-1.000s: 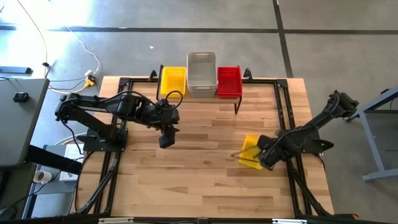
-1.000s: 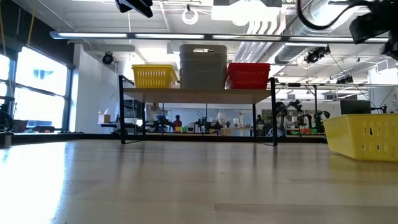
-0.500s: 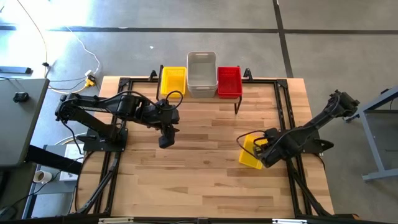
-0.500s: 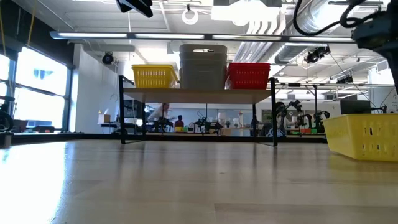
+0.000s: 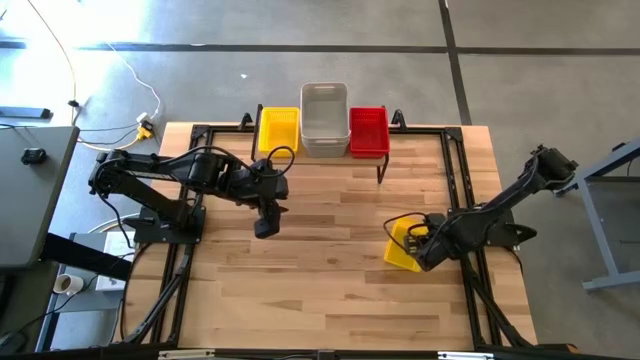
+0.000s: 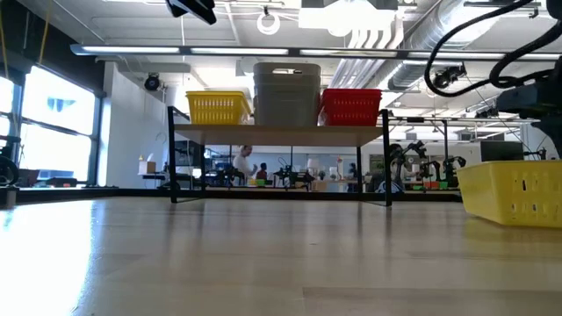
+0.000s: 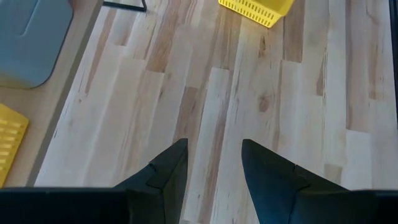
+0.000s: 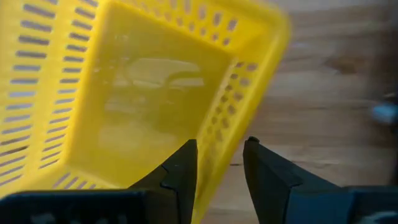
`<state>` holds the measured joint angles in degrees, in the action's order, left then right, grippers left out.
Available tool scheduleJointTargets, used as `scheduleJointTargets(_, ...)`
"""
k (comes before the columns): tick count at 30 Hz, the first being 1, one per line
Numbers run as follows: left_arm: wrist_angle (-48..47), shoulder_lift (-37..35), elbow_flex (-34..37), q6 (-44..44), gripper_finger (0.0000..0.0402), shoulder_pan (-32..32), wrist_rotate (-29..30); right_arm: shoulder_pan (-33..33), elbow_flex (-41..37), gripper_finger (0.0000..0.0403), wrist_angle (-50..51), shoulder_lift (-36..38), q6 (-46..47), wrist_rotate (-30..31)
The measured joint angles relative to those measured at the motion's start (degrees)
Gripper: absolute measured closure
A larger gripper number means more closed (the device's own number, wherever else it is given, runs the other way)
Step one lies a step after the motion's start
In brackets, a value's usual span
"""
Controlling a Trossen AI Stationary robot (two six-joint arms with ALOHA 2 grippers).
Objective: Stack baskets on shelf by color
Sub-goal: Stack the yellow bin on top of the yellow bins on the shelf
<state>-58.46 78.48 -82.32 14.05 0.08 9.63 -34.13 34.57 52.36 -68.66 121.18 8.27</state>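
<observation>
Seen from overhead, the left arm reaches in from the table's left edge, and the left gripper hangs over bare wood at mid-table, well apart from every basket; its own wrist camera shows the two dark fingers parted with nothing but planks between them, so it is open and empty. Toward the far edge of the table, centred, stands the shelf, a light plank on thin black legs. On it, from left to right, sit a yellow stack, a taller grey-white stack and a red stack, side by side and close together; how many baskets each stack holds cannot be told from these views. From table height the same order shows along the plank: yellow, grey-white, red. Farther right, a single yellow basket lies on the tabletop at right of centre, well apart from the shelf. The right gripper, at the end of the right arm coming in from the table's right side, is at this basket. Its wrist camera shows the fingers parted on either side of the basket's mesh wall, one inside the rim and one outside; the jaws stand apart and whether they press the wall cannot be told.
</observation>
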Motion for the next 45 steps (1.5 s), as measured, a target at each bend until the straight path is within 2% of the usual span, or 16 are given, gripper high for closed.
scheduleJointTargets(3, 0.03, 0.0, 0.0, -1.1, 0.0259, -0.02, 0.0, 0.02, -0.63, 0.0322, -2.95, 0.0, -0.03, 0.09)
scheduleJointTargets(6, 0.1, 0.0, 0.0, -1.22, 0.0259, -0.15, -0.02, 0.02, -0.26, 0.0379, -3.55, -0.02, -0.07, 1.38)
scheduleJointTargets(8, 0.13, 0.0, 0.0, -1.24, 0.0259, -0.17, -0.02, 0.07, 0.44, 0.0395, -3.89, -0.02, 0.2, 2.83)
scheduleJointTargets(12, 0.15, 0.0, 0.0, -1.24, 0.0259, -0.17, -0.02, 1.21, 2.31, 0.0393, -3.72, -0.02, 1.73, 4.48)
scheduleJointTargets(20, 3.44, 0.0, 0.0, -1.57, 0.0259, -1.0, -0.04, 5.07, 10.17, 0.0401, -3.74, -2.52, -2.02, 15.44)
scheduleJointTargets(27, 5.9, 0.0, -0.02, -3.96, 0.0259, -3.7, -0.04, 9.4, 22.81, 0.0402, -3.13, -13.33, -13.04, 19.27)
scheduleJointTargets(31, 5.9, 0.0, -0.02, -2.39, 0.0259, -5.88, 0.09, 11.58, 31.12, 0.0402, -1.73, -18.86, -18.7, 23.95)
scheduleJointTargets(39, 5.98, 1.92, -0.11, -2.14, 0.0259, -10.92, 3.21, 16.64, 44.36, 0.0402, -3.08, -27.46, -31.87, 28.67)
scheduleJointTargets(45, 5.43, 4.83, -0.07, -2.06, 0.0259, -14.14, 7.35, 19.03, 51.64, 0.0403, -5.32, -32.07, -41.41, 29.0)
